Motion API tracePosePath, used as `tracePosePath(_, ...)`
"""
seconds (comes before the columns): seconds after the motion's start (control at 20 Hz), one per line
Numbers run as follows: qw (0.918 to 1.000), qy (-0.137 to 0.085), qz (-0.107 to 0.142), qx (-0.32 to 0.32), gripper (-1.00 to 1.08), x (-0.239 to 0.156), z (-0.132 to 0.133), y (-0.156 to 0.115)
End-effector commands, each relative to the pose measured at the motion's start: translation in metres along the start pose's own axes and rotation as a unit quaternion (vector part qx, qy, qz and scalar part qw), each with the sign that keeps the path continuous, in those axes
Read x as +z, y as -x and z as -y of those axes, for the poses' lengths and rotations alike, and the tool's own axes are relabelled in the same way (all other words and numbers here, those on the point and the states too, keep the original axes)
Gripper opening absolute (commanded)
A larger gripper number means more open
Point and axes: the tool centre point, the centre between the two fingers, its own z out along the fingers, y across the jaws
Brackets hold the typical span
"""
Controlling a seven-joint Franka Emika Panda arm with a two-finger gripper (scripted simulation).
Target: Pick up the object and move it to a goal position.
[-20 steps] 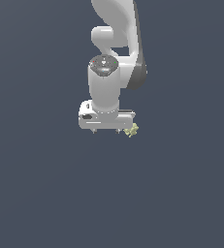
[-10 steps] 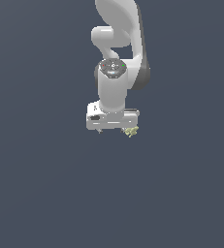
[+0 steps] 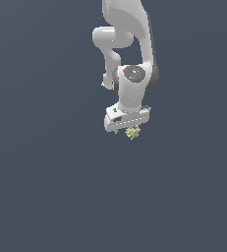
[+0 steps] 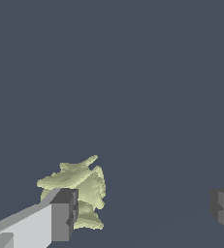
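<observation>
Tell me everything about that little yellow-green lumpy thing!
The lump is pale yellow-green with jagged, leafy-looking edges and a bumpy, matte surface. It sits beside one finger of the open claw, partly hidden behind it; real contact cannot be told. The other finger stands far off. In the exterior view it peeks out just below the white claw.

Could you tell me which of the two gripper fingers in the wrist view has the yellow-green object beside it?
The light grey finger with its dark pad next to the object; the other finger stands far off across bare floor.
</observation>
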Motion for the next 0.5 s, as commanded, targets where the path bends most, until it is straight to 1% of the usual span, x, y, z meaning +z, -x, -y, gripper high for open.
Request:
tracePosePath(0.0, 0.9994, -0.001, -0.002, -0.033, 1.00, 0.010, 0.019, 0.010)
tracePosePath(0.2, 0.9973, -0.002, -0.004, -0.073, 1.00, 0.020, 0.042, 0.023)
tracePosePath(0.45, 0.9947, -0.003, -0.005, -0.102, 1.00, 0.028, 0.058, 0.034)
